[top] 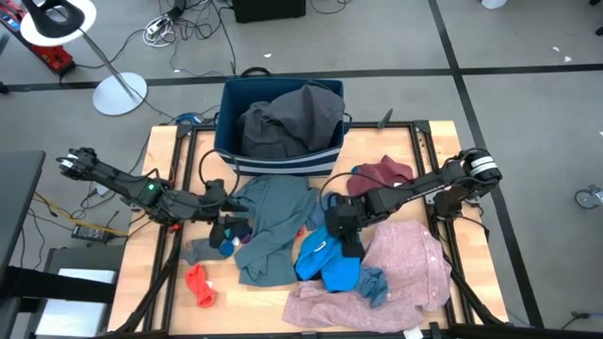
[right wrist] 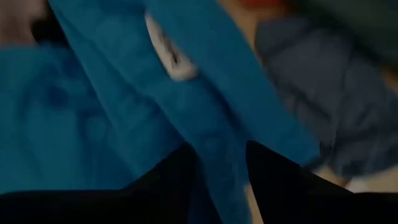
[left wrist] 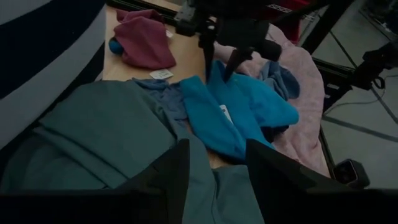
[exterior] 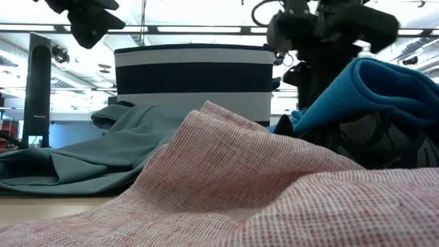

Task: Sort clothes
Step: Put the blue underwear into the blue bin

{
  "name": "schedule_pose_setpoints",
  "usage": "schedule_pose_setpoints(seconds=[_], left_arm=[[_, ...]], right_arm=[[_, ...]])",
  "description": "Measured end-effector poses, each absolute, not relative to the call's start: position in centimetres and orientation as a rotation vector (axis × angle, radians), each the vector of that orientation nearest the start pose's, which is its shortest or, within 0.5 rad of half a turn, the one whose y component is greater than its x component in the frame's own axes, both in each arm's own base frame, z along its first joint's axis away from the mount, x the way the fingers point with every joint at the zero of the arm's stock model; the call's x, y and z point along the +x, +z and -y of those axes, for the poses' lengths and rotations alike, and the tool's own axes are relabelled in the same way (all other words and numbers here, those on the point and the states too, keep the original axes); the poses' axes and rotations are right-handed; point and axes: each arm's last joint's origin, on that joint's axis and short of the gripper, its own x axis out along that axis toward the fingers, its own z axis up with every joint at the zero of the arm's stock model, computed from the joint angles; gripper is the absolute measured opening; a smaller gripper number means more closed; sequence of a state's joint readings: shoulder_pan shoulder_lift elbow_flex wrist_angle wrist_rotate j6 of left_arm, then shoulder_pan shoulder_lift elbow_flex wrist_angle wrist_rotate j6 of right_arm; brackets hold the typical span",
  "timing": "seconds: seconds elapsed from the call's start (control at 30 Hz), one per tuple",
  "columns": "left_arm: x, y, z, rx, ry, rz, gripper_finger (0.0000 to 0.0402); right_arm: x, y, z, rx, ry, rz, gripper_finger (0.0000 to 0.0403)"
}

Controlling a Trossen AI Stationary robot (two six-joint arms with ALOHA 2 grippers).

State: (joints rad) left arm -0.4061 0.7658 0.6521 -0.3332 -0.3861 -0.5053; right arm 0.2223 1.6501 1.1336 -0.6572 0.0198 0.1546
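My right gripper (top: 345,241) points down at the middle of the table and is closing on the bright blue garment (top: 325,260), which lies between the teal-grey garment (top: 273,221) and the large pink shirt (top: 400,273). My left gripper (left wrist: 216,167) is open well above the teal-grey garment's left part (left wrist: 112,137); it does not touch it. A black piece (top: 232,232) lies under it. A maroon piece (top: 384,174) lies at the far right and a small red piece (top: 200,284) at the near left. A dark grey garment (top: 287,118) fills the striped bin (top: 231,118). My right gripper is closing on a raised fold of the bright blue garment (right wrist: 221,155) between its two fingers, from above, pointing down. In the left wrist view the cloth rises to a peak (left wrist: 217,71) between the fingers. The rest of the garment lies on the table and on the pink shirt.
The bin stands at the table's far edge, in the middle. A small grey-blue piece (top: 373,284) lies on the pink shirt, a grey piece (top: 196,250) at the near left. Bare wood shows at the table's left side (top: 165,160). A lamp base (top: 120,93) stands on the floor beyond.
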Motion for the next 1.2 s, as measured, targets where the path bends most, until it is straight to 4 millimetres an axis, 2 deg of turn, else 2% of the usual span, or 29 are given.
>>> schedule_pose_setpoints(seconds=[0.1,0.3,0.4,0.5,0.7,0.87,1.2], left_arm=[[15.6,27.7,5.5,-0.324,0.091,-0.403,0.0163],[15.6,27.8,5.5,-0.328,0.091,-0.395,0.0163],[15.7,27.9,5.5,-0.333,0.092,-0.389,0.0163],[15.7,27.9,5.5,-0.336,0.092,-0.382,0.0163],[15.7,28.0,5.5,-0.338,0.092,-0.379,0.0163],[15.7,28.0,5.5,-0.338,0.092,-0.378,0.0163],[15.7,28.0,5.5,-0.338,0.092,-0.378,0.0163]], right_arm=[[31.6,21.0,-6.9,0.015,0.12,-1.149,0.0111],[32.0,19.4,-6.8,0.033,0.122,-1.219,0.0017],[32.2,19.0,-6.8,0.075,0.102,-1.243,0.0009],[32.5,19.5,-6.5,0.157,0.087,-1.239,0.0005],[33.7,22.9,-5.7,0.236,0.083,-1.17,0.0003],[34.8,26.6,-4.7,0.249,0.069,-1.11,0.0002],[35.2,33.3,-2.2,0.283,-0.026,-1.026,0.0001]])
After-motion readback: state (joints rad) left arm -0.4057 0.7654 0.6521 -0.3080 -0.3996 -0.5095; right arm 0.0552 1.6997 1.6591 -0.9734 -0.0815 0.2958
